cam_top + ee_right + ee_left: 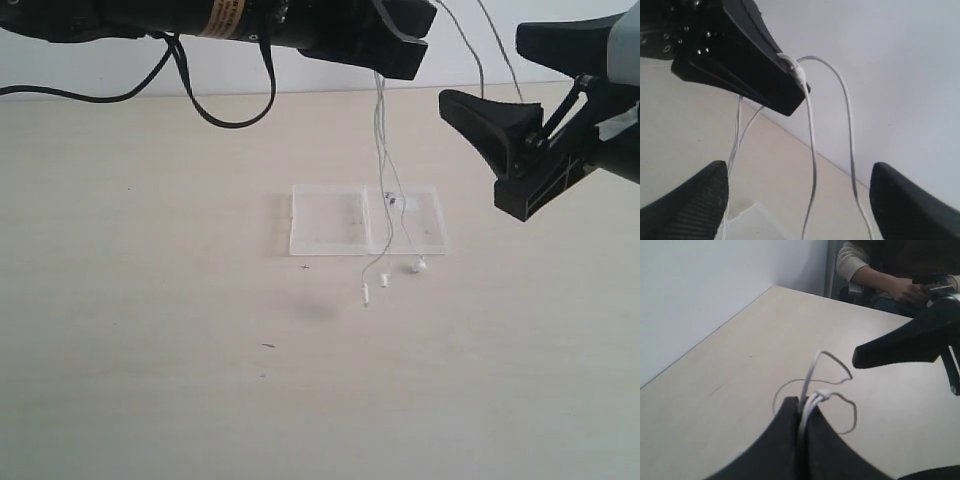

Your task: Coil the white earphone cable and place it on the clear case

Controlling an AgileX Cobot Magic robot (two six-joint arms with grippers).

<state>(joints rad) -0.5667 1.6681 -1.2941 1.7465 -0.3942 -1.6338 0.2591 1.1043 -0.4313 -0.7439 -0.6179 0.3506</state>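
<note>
High over the table, my left gripper [404,52] is shut on the white earphone cable [381,170]. Its strands hang down in front of the clear case [325,220], which lies open and flat on the table. Two earbuds [418,265] and the plug dangle just past the case's front edge. In the left wrist view the cable [811,374] is pinched between the fingers [790,412], with thin loops beyond them. My right gripper [520,85] is open beside the left one. In the right wrist view two cable strands [812,150] hang between its spread fingertips [695,197] without touching them.
The pale wooden table [150,300] meets a white wall at the back. A black supply cable [215,110] droops from the left arm. A seated person [890,275] is beyond the table's right side. A corner of the case [752,220] shows below the right gripper.
</note>
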